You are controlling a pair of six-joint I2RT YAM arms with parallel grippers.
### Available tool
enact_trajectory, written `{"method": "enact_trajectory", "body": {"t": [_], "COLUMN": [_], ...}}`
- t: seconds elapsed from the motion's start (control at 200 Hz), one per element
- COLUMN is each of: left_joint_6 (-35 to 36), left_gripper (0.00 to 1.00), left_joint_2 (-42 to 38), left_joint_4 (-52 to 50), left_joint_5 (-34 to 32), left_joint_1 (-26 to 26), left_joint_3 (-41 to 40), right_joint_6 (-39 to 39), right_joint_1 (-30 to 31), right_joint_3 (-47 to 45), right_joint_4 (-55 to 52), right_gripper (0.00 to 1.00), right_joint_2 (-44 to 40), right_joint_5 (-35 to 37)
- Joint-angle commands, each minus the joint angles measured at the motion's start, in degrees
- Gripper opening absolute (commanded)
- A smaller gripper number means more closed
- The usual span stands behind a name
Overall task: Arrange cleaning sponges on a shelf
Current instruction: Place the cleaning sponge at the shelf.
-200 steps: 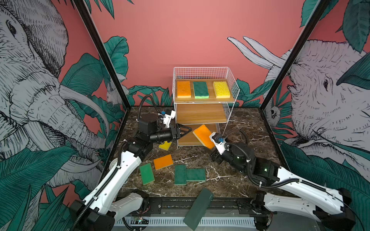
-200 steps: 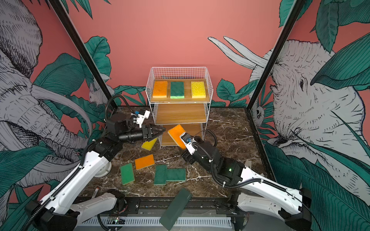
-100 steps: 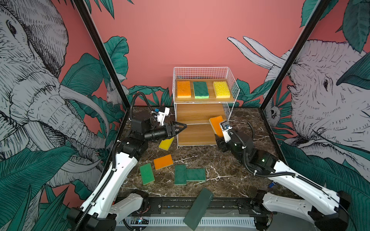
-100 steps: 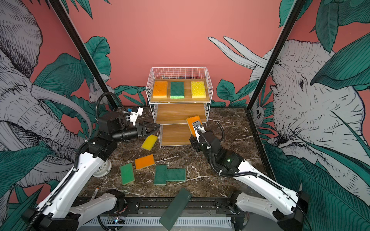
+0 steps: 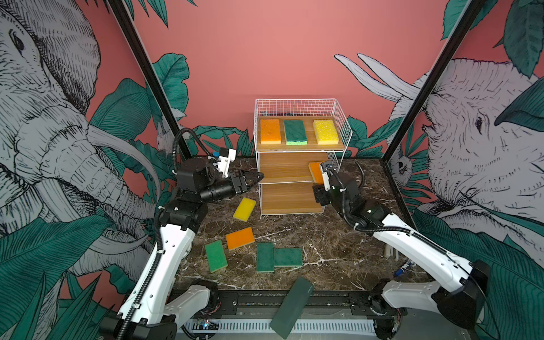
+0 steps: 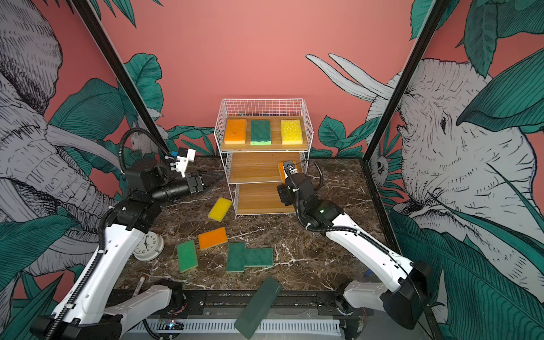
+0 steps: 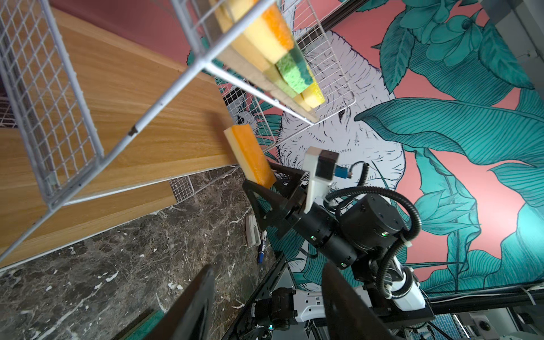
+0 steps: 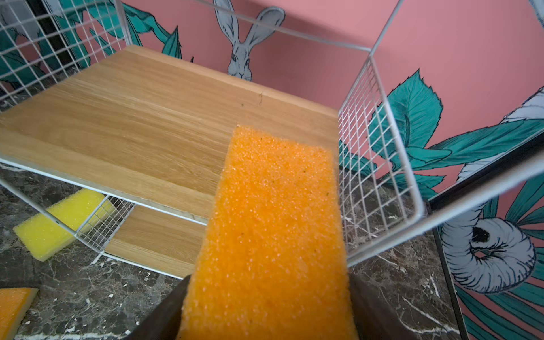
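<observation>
Nearest, in front of the shelf (image 5: 338, 123), five sponges lie loose on the table (image 5: 338, 235). The left gripper (image 5: 255, 179) hangs released beside the shelf. The right gripper (image 7: 266, 188) is grasping an orange sponge (image 8: 270, 229) over the shelf's middle board.

shelf (image 5: 297, 203): stands at the back of the table (image 5: 338, 244), midway between the two arms
top board (image 5: 309, 145): three sponges (image 5: 295, 132) in a row, side by side
middle board (image 5: 282, 167): held sponge (image 5: 315, 172) over its right end, tilted, by the wire side
right gripper (image 7: 266, 184): at the shelf's right front, clamped on the held sponge
left gripper (image 5: 253, 179): just left of the shelf, above the table, jaws apart, holding nothing
sponge by the shelf (image 5: 244, 209): on the table, left of the bottom board
loose sponges (image 5: 240, 238): four on the table before the shelf, the two rightmost touching
slab (image 5: 291, 307): at the table's front edge, tilted
</observation>
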Motion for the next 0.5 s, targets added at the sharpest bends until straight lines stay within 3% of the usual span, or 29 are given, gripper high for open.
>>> {"method": "enact_trajectory", "body": {"t": [0.0, 0.495], "left_joint_6": [1.01, -0.41], "left_gripper": [0.59, 0.58], "left_joint_2": [-0.88, -0.86], "left_joint_4": [0.87, 3.75], "left_joint_5": [2.98, 5.23], "left_joint_1": [0.97, 4.33], "left_joint_3": [0.91, -2.80], "right_joint_6": [1.34, 1.43], "right_joint_1": [-0.53, -2.80], "right_joint_3": [1.88, 2.14], "right_joint_4": [3.31, 8.50], "right_gripper": [0.76, 0.76], "right_joint_2": [1.15, 5.00], "right_joint_5": [-0.26, 1.20]}}
